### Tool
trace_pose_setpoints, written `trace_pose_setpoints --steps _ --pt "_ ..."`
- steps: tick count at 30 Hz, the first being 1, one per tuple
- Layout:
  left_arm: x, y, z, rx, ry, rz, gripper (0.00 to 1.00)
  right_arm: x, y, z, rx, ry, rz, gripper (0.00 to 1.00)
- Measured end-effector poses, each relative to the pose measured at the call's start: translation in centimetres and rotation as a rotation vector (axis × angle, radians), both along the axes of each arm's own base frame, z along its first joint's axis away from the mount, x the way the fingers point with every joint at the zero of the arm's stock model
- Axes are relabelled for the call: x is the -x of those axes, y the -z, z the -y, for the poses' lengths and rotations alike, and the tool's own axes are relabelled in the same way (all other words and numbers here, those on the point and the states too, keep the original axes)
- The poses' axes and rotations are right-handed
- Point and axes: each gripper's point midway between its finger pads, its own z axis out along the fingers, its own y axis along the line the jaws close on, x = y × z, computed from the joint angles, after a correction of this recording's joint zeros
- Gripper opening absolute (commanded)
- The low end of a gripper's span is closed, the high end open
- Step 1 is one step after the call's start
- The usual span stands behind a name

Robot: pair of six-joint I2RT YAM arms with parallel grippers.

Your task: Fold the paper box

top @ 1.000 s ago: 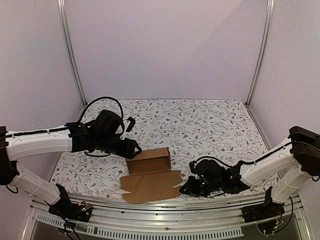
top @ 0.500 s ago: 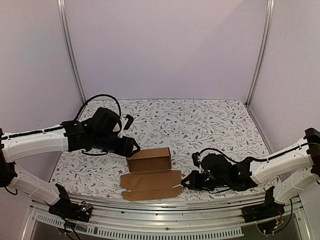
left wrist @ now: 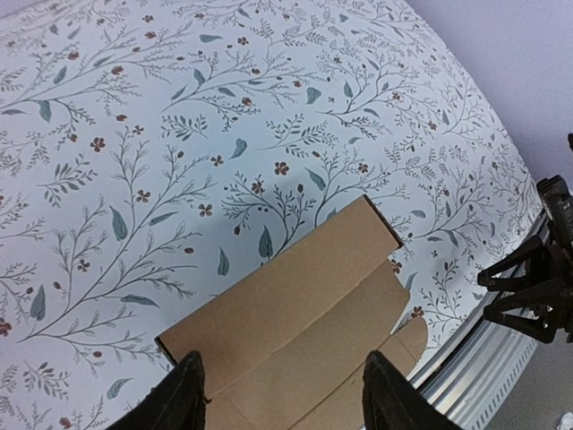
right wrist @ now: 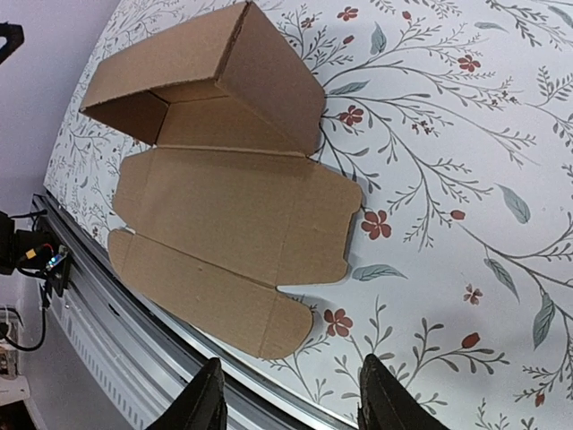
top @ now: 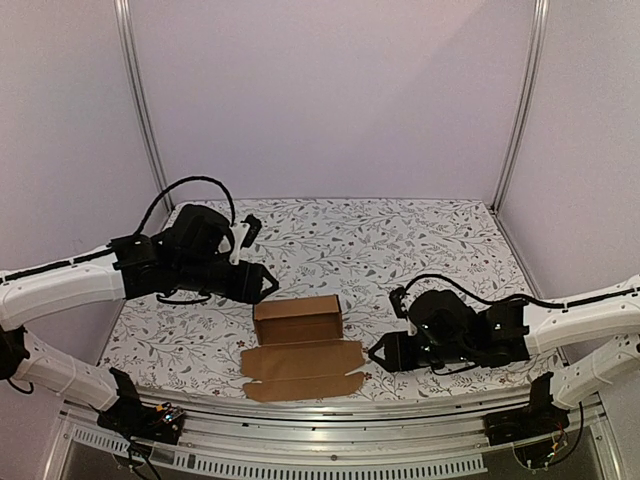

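From above, the plain brown, thin cardboard paper box point(top: 297, 345) lies by the middle of the near edge of the white floral-patterned desk point(top: 430, 240). Its rear part is raised into a narrow carton, and its flat panels and flaps spread toward that edge. The black left end effector point(top: 265, 283) hangs just left of the raised part. The black right end effector point(top: 377, 351) is near the flaps' right end, apart from them.

The left wrist view shows the left end effector point(left wrist: 282, 403) released, its fingers point(left wrist: 183, 399) spread above the cardboard.

The right wrist view shows the right end effector point(right wrist: 291, 403) released too, and the paper box point(right wrist: 224, 206) lies beyond its fingers point(right wrist: 204, 399), untouched.
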Motion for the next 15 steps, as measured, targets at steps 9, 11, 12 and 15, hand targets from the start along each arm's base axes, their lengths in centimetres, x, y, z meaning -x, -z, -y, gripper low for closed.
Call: trace_pose_setpoints --steps 9,11,12,15 --pt "-0.1 0.8 0.1 -0.017 0.0 -0.016 0.59 0.6 3.3 -0.4 0.046 -0.001 -0.074 0.61" --pt "-0.1 0.8 0.1 -0.017 0.0 -0.016 0.59 1.0 4.3 -0.6 0.043 0.002 -0.105 0.62" --pt "-0.1 0.7 0.1 -0.016 0.0 -0.016 0.59 1.2 4.8 -0.8 0.036 0.002 -0.123 0.63" --pt "0.0 0.8 0.1 -0.015 0.002 -0.018 0.59 1.5 5.8 -1.3 0.008 0.011 -0.162 0.65"
